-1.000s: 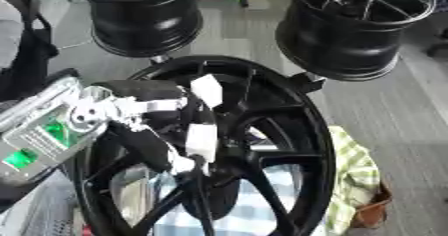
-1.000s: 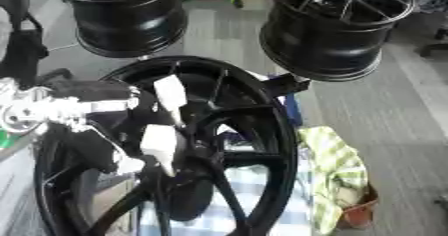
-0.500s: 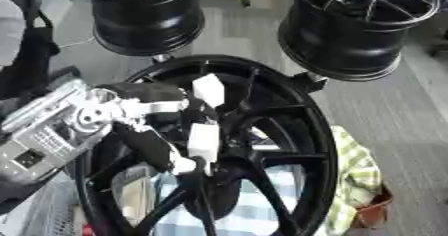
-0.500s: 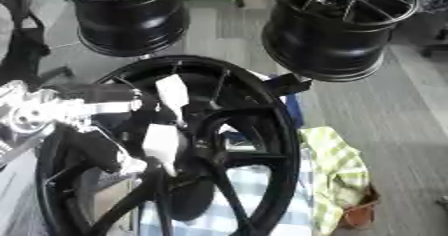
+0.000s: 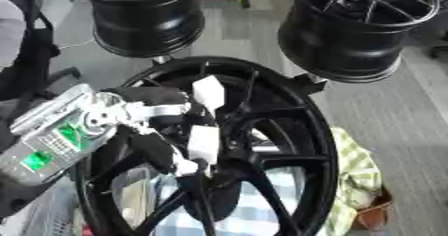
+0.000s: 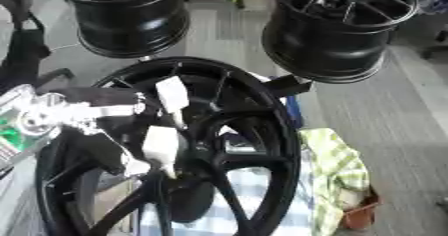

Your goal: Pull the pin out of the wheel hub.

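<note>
Three black wheels are in view: a large spoked wheel hub [image 5: 262, 145] lying close to the camera and two wheel rims [image 5: 140, 15] behind it. The robot's left hand [image 5: 153, 125] reaches in from the left over the spokes, its white-tipped fingers [image 5: 204, 142] spread and pointing toward the centre. The pin cannot be made out, nor whether the fingers pinch it. By this view, the pull looks not yet finished. A green checked cloth [image 5: 354, 170] lies under the hub's right edge. A small brown pot [image 5: 372, 215] sits beside it; its contents are hidden. The right hand is out of view.
</note>
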Available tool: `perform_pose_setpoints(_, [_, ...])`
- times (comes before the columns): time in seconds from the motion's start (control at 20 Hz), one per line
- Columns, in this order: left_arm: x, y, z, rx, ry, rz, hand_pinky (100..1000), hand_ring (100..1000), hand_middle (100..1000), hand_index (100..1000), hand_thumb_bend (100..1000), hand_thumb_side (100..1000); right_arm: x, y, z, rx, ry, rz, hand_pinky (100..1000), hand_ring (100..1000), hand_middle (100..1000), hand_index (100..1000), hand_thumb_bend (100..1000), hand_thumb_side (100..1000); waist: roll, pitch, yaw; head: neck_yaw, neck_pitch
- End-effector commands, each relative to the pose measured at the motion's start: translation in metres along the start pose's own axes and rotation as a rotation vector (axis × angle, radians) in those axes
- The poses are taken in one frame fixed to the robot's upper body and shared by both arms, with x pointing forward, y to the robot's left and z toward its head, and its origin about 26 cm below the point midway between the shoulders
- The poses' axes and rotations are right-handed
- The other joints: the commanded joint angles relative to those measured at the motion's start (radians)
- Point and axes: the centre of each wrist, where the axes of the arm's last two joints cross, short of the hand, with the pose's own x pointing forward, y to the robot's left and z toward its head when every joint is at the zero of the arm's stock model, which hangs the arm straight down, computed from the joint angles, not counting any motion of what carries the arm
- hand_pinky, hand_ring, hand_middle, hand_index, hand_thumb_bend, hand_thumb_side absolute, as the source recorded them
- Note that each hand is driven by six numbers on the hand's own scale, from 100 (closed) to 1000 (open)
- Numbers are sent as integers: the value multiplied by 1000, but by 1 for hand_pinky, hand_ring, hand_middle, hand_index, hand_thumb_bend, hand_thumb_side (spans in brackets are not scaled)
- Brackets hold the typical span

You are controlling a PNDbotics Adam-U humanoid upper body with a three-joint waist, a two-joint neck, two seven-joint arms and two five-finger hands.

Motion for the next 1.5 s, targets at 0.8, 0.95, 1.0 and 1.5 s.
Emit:
perform_pose_setpoints(0.8, [3,4,3,37,-13,-7,661,561,436,670,149,214,5,-6,-3,-24,-21,-5,783,602,584,719,225,394,0,-16,-3,1,-13])
perform_pose_setpoints(0.95, [4,5,7,66,-20,6,649,538,397,631,117,215,4,-6,-3,-24,-16,-5,784,602,584,719,223,395,0,-16,-2,0,-12])
perform_pose_setpoints(1.0, [5,6,9,79,-23,10,646,531,386,620,114,208,4,-6,-3,-24,-15,-5,784,602,584,719,223,396,0,-17,-1,0,-12])
perform_pose_setpoints(1.5, [9,31,65,290,-102,28,635,505,330,576,100,144,4,-9,-4,-33,-23,15,785,603,585,720,223,392,3,-19,10,-17,-2])
